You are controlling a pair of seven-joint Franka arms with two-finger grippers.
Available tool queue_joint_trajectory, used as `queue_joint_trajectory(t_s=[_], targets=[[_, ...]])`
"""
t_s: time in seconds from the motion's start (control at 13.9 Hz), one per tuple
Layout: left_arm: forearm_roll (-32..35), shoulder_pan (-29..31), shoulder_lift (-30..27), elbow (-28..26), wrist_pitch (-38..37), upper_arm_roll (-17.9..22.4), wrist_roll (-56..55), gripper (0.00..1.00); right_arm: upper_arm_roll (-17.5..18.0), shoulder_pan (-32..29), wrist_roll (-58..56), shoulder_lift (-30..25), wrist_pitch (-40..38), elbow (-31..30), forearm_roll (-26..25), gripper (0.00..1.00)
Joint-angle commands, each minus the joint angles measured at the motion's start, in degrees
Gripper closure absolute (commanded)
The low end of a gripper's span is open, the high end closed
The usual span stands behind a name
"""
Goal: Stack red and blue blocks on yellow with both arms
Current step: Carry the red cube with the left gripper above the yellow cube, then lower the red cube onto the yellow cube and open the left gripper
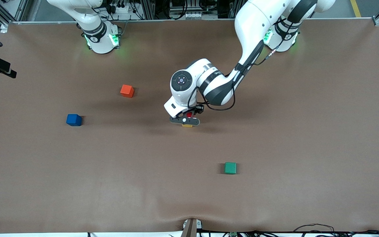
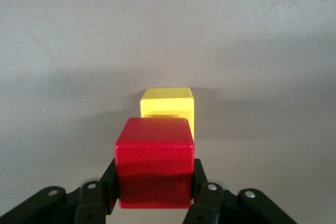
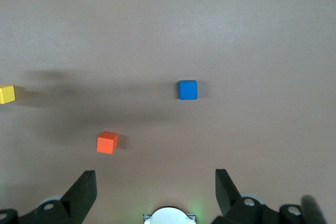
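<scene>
While the left arm reaches out from its base to the middle of the table point(image 1: 275, 197), the left gripper point(image 1: 186, 119) sits low over the yellow cube point(image 1: 187, 125), its fingers point(image 2: 202, 192) clamped on the two sides of the red cube point(image 2: 153, 169). From the left wrist view, the red cube hangs just above the yellow one and partly covers it; whether the two touch cannot be told. Seen from the front camera, only a sliver of yellow shows under the gripper, at about 6 o'clock from the arm's round wrist joint.

The blue cube point(image 1: 74, 120) rests on the table toward the right arm's end, at roughly 9 o'clock from the yellow cube and well apart from it. An orange-red cube point(image 1: 127, 91) lies at about 2 o'clock from the blue one. A green cube point(image 1: 230, 168) sits nearer the front camera, at about 5 o'clock from the yellow cube.

The right arm waits by its base; the right gripper point(image 3: 156, 195) hangs high over the table with its fingers spread wide, holding nothing.
</scene>
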Motion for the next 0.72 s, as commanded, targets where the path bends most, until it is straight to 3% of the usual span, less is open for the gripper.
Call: queue_joint_trajectory(t_s=[0.0, 0.65], targets=[[-0.7, -1.5, 2.3, 3.6, -0.5, 1.0, -1.4, 1.0, 0.4, -0.7, 0.3, 0.5, -0.3, 1.2, 0.7, 0.0], [-0.7, -1.3, 2.6, 3.6, -0.1, 1.1, -1.3, 1.0, 0.4, -0.9, 0.4, 0.5, -0.3, 1.2, 0.7, 0.0]])
